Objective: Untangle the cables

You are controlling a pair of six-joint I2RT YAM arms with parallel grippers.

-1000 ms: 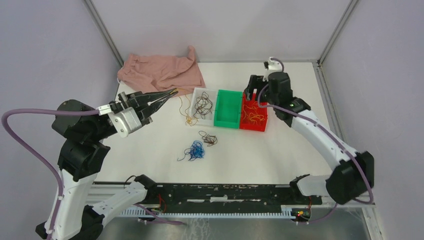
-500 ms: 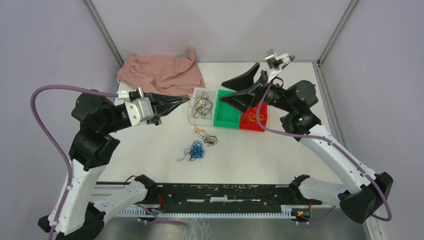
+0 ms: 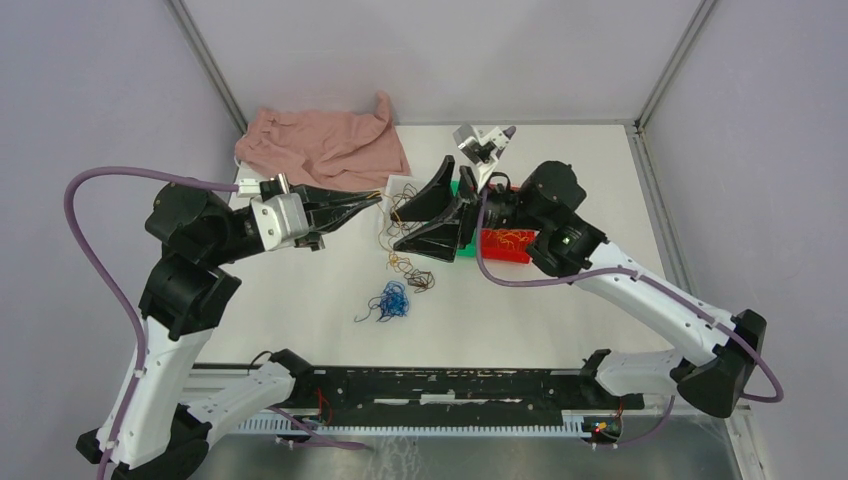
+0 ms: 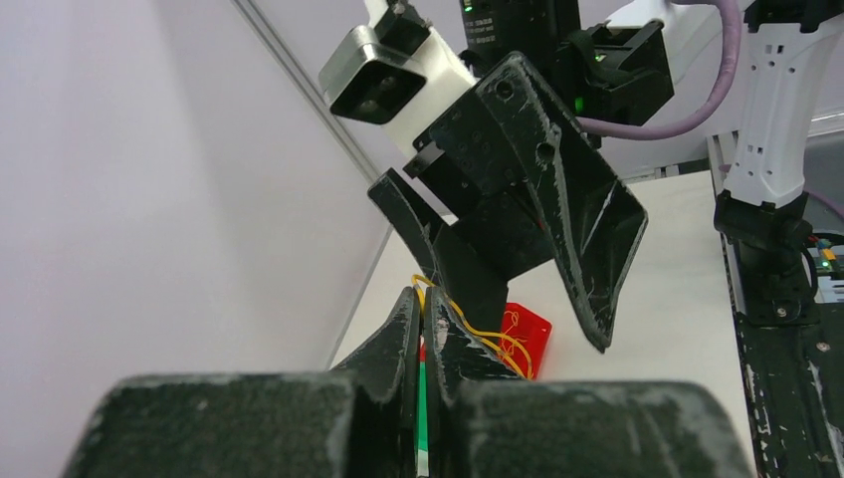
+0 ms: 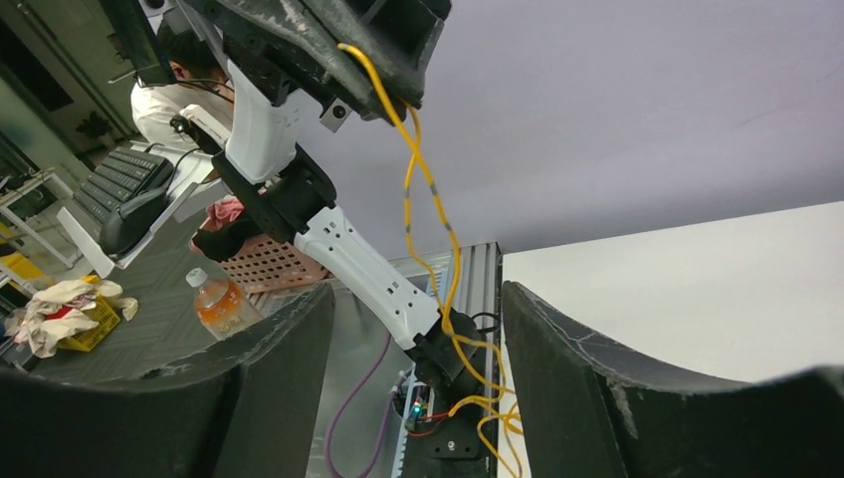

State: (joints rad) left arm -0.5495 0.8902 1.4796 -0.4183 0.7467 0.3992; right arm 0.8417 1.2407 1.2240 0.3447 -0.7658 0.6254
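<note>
- White bench, lilac-grey walls on three sides.
- Changes vs a second ago:
  - Right arm was up over the red bin. It has swung left and now faces the left arm across the white bin.
  - Left arm has pushed right, so its tips are now at the white bin's far-left corner.
  - The loose end of the held strand has dragged along the bench toward the dark brown bunch.
  - Blue bunch and pink cloth are unmoved.
- Left fingers: pinched together on the yellow-orange cable.
  - The cable leaves the tips and hangs down to the bench.
- Right fingers: spread wide, holding nothing.
  - In the right wrist view the hanging cable runs down between them, clear of both.
- Counts:
  - Arms: two.
  - Bins: three in a row, white, green and red. Green is mostly hidden behind the right fingers.
  - Loose bunches on the bench: two, one blue and one dark brown. The dark brown one lies just beyond the blue one.
  - Held strand: one, yellow-orange.
  - Binned cables: brown strands in the white bin and yellow-orange strands in the red bin. Too tangled to count singly.
  - Cloth: one, crumpled at the back-left corner.
</note>
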